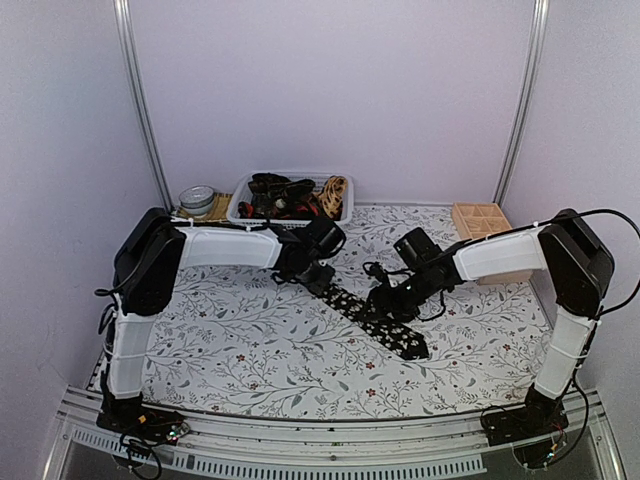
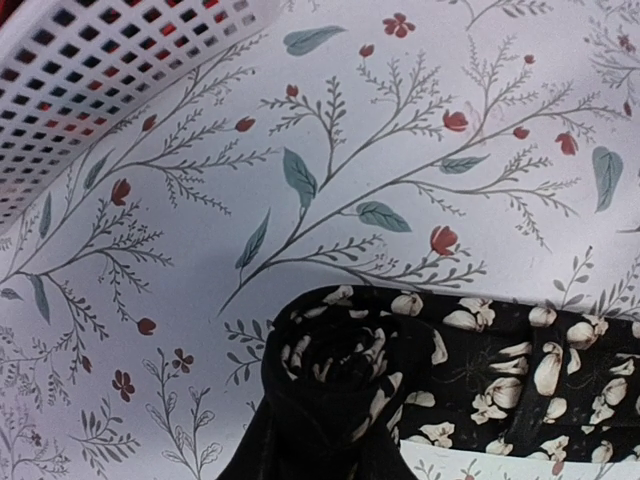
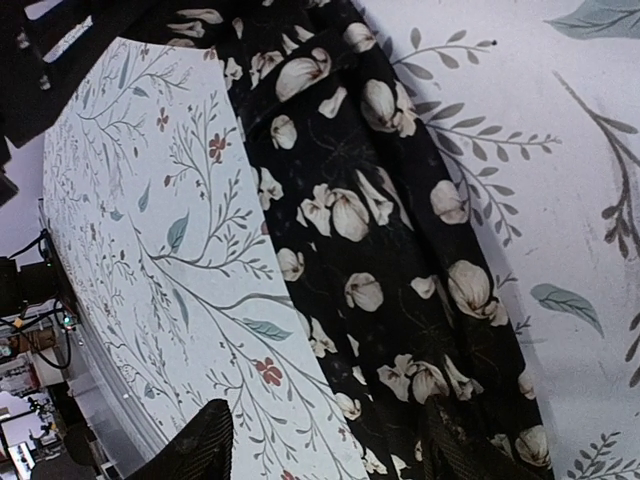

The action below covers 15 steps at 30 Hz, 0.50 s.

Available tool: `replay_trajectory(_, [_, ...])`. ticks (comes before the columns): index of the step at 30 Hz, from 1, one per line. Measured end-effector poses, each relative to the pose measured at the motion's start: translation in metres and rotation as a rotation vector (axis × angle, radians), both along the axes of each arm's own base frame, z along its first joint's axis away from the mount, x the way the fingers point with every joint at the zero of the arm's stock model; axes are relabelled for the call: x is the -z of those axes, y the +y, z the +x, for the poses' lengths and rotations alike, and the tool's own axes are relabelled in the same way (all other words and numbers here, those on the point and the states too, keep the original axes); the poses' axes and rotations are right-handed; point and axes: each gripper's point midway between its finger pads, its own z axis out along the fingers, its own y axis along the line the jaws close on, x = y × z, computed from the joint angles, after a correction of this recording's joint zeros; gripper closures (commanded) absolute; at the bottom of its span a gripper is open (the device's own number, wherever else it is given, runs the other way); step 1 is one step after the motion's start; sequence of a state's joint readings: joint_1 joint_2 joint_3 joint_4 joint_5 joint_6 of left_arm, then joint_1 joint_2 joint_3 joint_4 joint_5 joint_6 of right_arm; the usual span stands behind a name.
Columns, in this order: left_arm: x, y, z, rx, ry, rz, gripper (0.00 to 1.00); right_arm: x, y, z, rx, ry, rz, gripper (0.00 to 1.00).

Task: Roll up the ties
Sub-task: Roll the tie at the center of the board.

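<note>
Top view of a tabletop covered in a white cloth printed with leafy sprigs, with two robot arms reaching in from the bottom corners of the frame. A black floral tie lies at centre frame, running diagonally from upper left to lower right, its wide pointed end at the lower right. The left end effector sits at the tie's narrow upper-left end. In the left wrist view that end is wound into a small tight coil at bottom centre. The left end effector reads as narrow and pinched on this coil, though its fingers are hard to tell from the black cloth. The right end effector hovers over the middle of the tie. Its wrist view shows both fingers spread wide at the bottom edge, one above the tie and one above the bare tabletop, gripping nothing. A white mesh basket at upper centre holds more ties, and a wooden compartment box stands at upper right. The step in hand appears to be rolling this one tie. Many turns are made and only a short part of its length lies flat. The next move likely calls for the left end effector to wind the coil along the tie toward the lower right. Meanwhile the right one would steady the flat length so the roll builds straight and does not spring loose.
</note>
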<state>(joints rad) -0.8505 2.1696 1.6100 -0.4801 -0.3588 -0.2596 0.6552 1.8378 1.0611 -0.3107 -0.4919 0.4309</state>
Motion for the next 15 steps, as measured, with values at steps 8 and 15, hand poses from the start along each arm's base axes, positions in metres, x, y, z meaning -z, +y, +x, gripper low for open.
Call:
replay_trajectory(8, [0.003, -0.024, -0.012, 0.143, -0.090, 0.201, 0.99, -0.007, -0.001, 0.003, 0.035, 0.081, 0.135, 0.34])
replay_trajectory(15, [0.007, -0.035, -0.020, 0.198, -0.149, 0.332, 0.96, -0.028, -0.011, 0.004, 0.087, 0.130, 0.260, 0.33])
